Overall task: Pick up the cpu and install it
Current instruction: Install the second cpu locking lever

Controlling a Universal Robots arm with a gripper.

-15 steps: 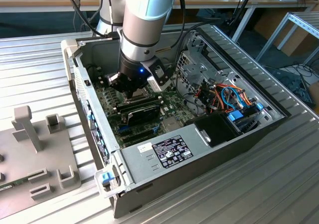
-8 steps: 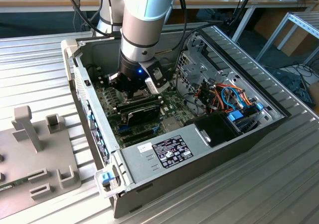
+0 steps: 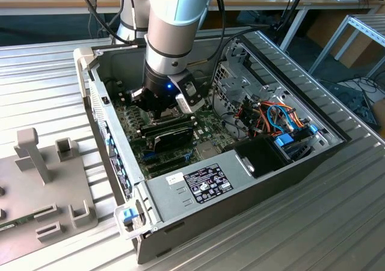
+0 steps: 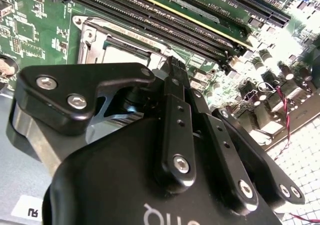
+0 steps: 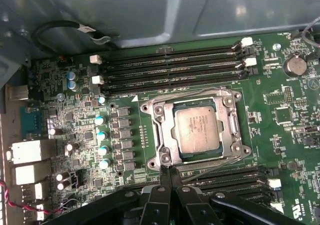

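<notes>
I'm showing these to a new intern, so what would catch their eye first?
Probably the arm reaching down into the open computer case, at the centre of the exterior view. Next, in the first wrist view, the cpu sitting in its metal socket frame on the green motherboard, with the gripper closed and its fingers right at the frame's edge.

The cpu (image 5: 196, 130) lies flat in the socket frame (image 5: 196, 131) on the motherboard (image 5: 280, 115), just ahead of the hand (image 5: 168, 171), whose fingertips are pressed together at the frame's near edge. Memory slots (image 5: 172, 67) run beyond the socket from the hand; more slots (image 5: 225, 177) lie beside the hand.
</notes>
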